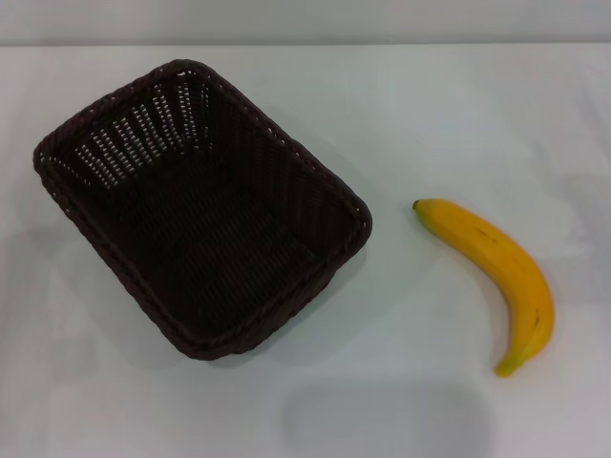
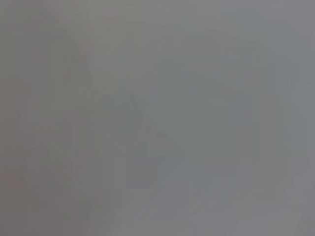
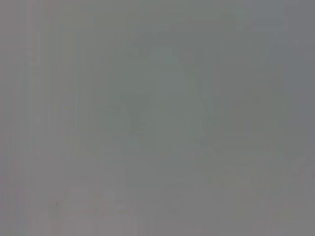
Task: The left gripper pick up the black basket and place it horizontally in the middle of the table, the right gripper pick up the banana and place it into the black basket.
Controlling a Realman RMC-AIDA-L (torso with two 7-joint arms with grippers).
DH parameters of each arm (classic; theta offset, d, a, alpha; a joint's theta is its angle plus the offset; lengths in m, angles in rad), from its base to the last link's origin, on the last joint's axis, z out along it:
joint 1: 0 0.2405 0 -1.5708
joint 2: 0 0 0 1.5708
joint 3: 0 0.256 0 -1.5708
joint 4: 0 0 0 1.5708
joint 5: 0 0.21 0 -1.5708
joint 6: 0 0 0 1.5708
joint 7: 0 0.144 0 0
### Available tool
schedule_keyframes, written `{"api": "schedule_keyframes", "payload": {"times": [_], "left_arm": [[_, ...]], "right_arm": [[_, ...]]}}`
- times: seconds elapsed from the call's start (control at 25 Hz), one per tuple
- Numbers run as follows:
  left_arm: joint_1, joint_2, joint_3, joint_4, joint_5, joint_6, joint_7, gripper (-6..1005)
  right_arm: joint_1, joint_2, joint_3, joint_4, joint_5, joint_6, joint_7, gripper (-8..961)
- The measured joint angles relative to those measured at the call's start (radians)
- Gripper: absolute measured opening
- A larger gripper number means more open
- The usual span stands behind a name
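The black basket (image 1: 202, 205) sits on the white table (image 1: 449, 114) at the left of the head view, turned at a slant, open side up and empty. The banana (image 1: 496, 272) lies on the table to its right, apart from it, with its greenish tip toward the front. Neither gripper shows in the head view. Both wrist views show only plain grey surface, with no fingers, basket or banana.
The table's far edge (image 1: 305, 43) runs across the top of the head view. A faint shadow (image 1: 387, 415) lies on the table in front, between the basket and the banana.
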Motion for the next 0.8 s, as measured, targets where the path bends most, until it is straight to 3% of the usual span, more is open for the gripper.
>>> {"api": "schedule_keyframes", "payload": {"times": [0.56, 0.68, 0.8], "left_arm": [[0.009, -0.002, 0.0, -0.007, -0.03, -0.054, -0.018, 871], [0.009, 0.003, 0.003, 0.006, -0.055, -0.044, -0.14, 871], [0.033, 0.022, 0.01, 0.101, 0.012, 0.009, -0.409, 866]], "right_arm": [[0.0, 0.0, 0.001, 0.0, 0.0, 0.001, 0.0, 857], [0.0, 0.0, 0.001, 0.0, 0.0, 0.002, 0.0, 857], [-0.001, -0.001, 0.001, 0.0, 0.001, 0.002, 0.0, 856]]}}
